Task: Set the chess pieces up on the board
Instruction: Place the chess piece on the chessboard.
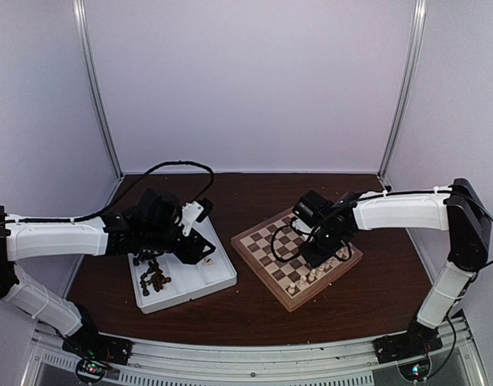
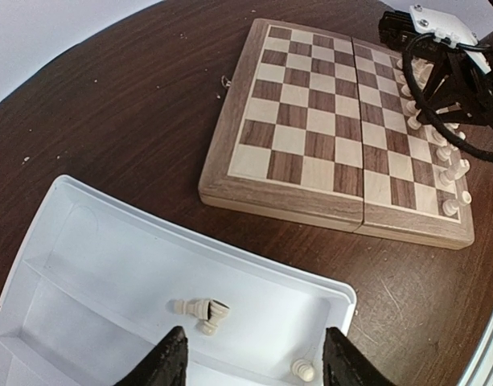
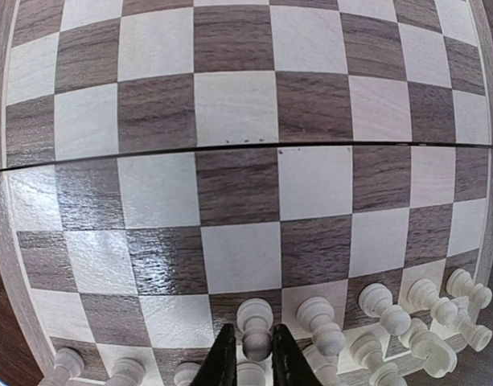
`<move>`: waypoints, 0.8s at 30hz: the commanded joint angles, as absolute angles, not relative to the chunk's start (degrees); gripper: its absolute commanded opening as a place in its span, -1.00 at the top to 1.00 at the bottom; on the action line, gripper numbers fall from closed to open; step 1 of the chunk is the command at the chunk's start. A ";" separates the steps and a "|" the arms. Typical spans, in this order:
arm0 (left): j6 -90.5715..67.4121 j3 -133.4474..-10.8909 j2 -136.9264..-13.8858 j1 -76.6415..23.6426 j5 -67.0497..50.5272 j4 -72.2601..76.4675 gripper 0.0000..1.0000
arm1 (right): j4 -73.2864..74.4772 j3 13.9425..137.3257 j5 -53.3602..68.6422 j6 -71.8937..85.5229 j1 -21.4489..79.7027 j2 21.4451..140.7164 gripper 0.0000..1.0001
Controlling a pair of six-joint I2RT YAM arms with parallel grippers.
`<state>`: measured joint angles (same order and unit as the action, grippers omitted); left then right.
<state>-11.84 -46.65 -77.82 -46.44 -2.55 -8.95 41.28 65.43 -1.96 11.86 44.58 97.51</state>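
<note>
While the right gripper [image 3: 252, 362] pinches a cream pawn [image 3: 254, 318] at the board [image 1: 266, 241], 4 o'clock edge, cream ranks [image 1: 310, 277] look nearly full. Dark pieces [image 1: 156, 277] wait in the tray [image 1: 223, 277] at 9 o'clock. Left gripper [image 2: 258, 366] hangs open, empty.

Can't make out any text, labels, brand marks or numbers anywhere. Nothing printed on the board [image 2: 310, 121], and nothing legible on the white tray [image 2: 109, 265] just left of it either.
</note>
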 commanded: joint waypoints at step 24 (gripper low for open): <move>-11.11 -48.64 -78.05 -46.11 -3.26 -7.76 -0.14 | 43.78 67.81 -1.93 10.92 44.19 97.30 0.59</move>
